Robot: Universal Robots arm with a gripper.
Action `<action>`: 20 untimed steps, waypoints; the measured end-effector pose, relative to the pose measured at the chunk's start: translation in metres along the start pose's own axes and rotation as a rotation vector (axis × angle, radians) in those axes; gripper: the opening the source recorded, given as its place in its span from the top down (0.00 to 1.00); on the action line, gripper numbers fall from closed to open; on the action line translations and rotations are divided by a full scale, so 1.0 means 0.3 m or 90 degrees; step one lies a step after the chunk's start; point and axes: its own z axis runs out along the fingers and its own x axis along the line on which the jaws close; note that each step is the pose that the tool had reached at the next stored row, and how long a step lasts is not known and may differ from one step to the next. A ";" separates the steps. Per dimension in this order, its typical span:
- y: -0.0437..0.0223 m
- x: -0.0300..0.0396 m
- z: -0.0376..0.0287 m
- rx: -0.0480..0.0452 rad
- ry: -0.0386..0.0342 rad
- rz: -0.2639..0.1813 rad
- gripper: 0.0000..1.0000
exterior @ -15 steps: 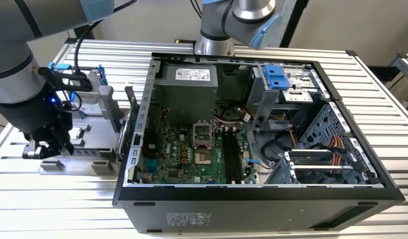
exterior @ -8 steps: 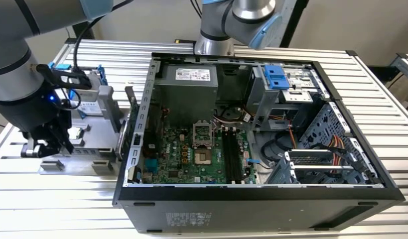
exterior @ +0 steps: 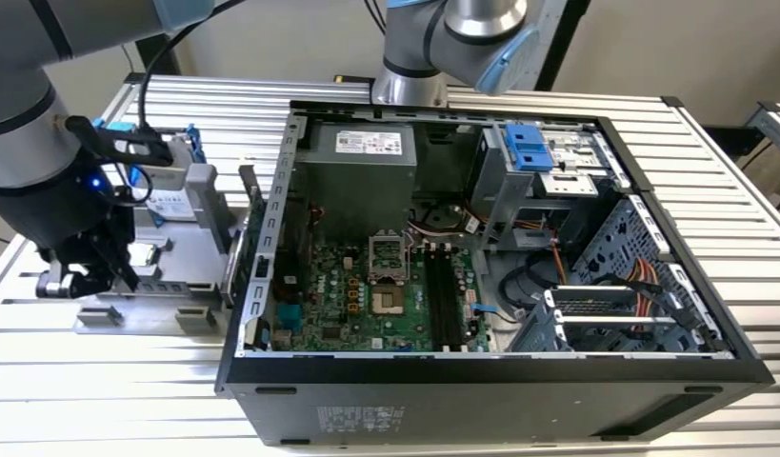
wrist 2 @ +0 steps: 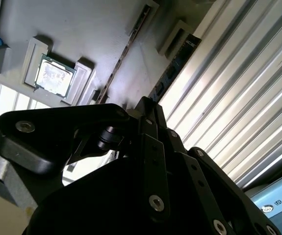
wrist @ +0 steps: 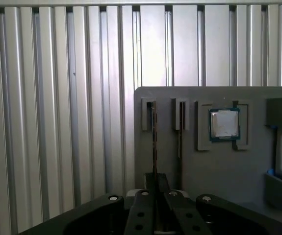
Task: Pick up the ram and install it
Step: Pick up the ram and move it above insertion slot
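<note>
Over the grey tray (wrist: pixel 214 171), the gripper (wrist: pixel 154 180) clamps its fingers on the ram (wrist: pixel 154 142), which is lifted clear of its slot. This looks like the pick-up step, which calls for a straight lift.

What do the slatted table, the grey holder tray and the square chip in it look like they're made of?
Table: likely aluminium, ribbed slats with a soft streaky sheen. Holder tray: probably plastic, matte grey, no glare. Chip: silvery metal lid, reflecting light, on a green board edge.
</note>
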 end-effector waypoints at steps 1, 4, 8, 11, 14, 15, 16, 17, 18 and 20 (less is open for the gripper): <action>0.000 0.000 -0.002 -0.0001 0.0000 0.000 1.00; 0.000 0.000 -0.008 0.0000 0.0000 0.000 1.00; 0.000 0.000 -0.017 -0.0001 0.0001 0.000 1.00; 0.000 -0.001 -0.023 0.0000 0.0000 0.000 1.00; 0.000 -0.001 -0.030 0.0000 0.0000 0.000 1.00; 0.000 -0.001 -0.033 -0.0001 0.0000 0.000 1.00; 0.000 -0.001 -0.035 -0.0001 0.0000 0.000 1.00; 0.000 -0.001 -0.037 0.0000 0.0000 0.000 1.00; 0.000 -0.001 -0.040 -0.0001 0.0000 0.000 1.00; 0.001 -0.001 -0.044 0.0000 0.0000 0.000 1.00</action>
